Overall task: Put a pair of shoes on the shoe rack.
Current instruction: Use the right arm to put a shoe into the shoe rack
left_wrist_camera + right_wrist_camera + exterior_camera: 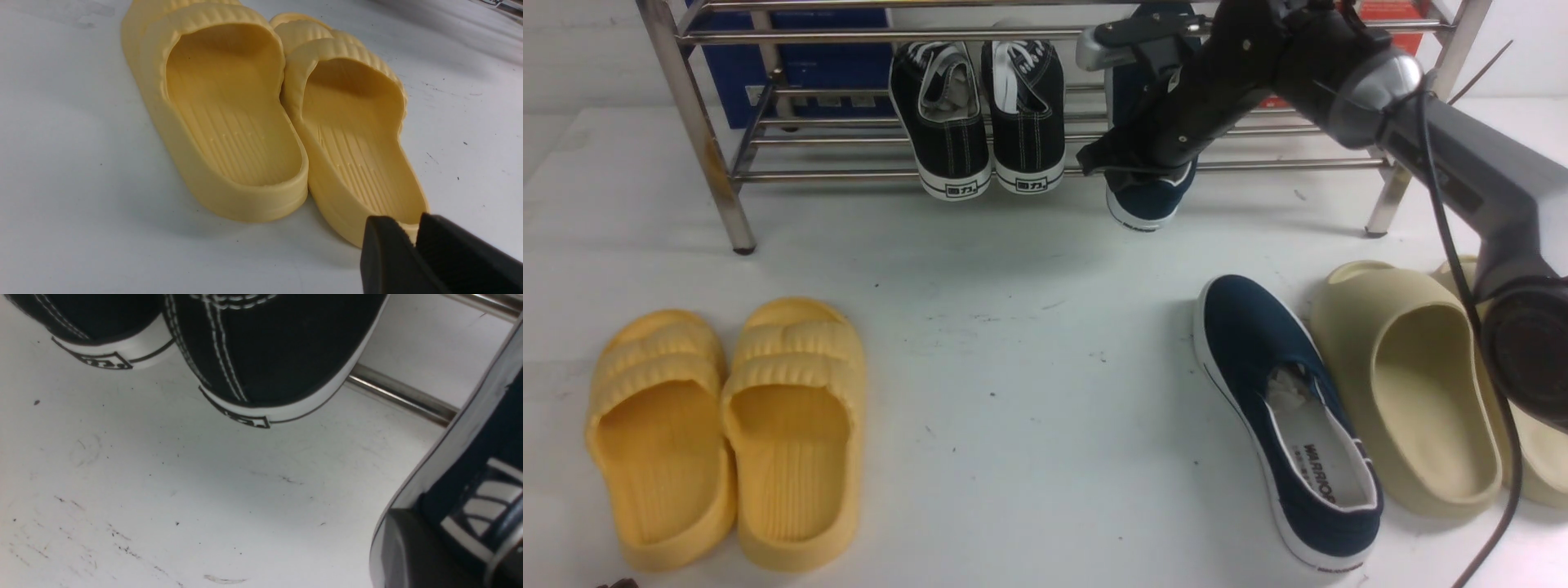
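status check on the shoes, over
Right gripper shut on one navy shoe at the shoe rack. Left gripper empty by yellow slides. Second navy shoe on table. Black sneakers racked alongside, apart.

A robot test bench, likely a lab: scuffed white tabletop (1013, 343), steel shoe rack (833, 173), robot arm (1462, 155).

Eight pieces of footwear are being shown in all. Two navy shoes (1250, 343), two black sneakers (947, 122), two yellow slides (796, 433) and two beige slides (1413, 392) are being counted. One rack (849, 174) and one worktop (1013, 327) are being counted too.
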{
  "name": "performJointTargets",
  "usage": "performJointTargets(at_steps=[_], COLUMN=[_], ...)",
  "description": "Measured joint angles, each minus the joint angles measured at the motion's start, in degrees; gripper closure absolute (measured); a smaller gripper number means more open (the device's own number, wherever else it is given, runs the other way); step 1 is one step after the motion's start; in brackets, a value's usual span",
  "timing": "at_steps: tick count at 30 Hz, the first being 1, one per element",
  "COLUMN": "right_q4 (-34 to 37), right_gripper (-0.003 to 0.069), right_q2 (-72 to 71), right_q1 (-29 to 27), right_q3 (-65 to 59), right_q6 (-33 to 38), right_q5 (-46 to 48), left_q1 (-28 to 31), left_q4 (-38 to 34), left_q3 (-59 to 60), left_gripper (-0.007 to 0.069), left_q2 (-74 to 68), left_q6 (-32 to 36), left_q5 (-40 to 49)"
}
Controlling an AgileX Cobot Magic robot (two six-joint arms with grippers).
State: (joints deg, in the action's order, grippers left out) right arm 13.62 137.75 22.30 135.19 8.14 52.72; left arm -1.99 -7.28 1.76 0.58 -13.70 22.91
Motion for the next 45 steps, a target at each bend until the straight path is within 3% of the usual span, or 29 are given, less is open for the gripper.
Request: performJointTargets(at_steps=[18,30,41,45], right_q4=[-2.51,-3.49,-1.71,-1.8], right_gripper=[0.0568,0.037,0.0358,0.0372], right_q2=[-0.1,-3.01,-9.37,-9.85], right_q1=[0.0,0.0,0.0,0.0], right_q3=[0.0,0.06,0.06,0.1], right_q6=[0.33,0.82,0.95,0.95], right_q5=[-0.94,-2.39,7.79,7.13], left_q1=[0.0,0.0,0.0,0.0], left_q4=[0.0,0.0,0.0,0.0], left_q3=[0.0,0.0,0.0,0.0], left_gripper=[0.048,0.047,0.046,0.0459], left_q2=[0.0,0.0,0.0,0.0], left_q6=[0.0,0.0,0.0,0.0], left_q5=[0.0,0.0,0.0,0.0])
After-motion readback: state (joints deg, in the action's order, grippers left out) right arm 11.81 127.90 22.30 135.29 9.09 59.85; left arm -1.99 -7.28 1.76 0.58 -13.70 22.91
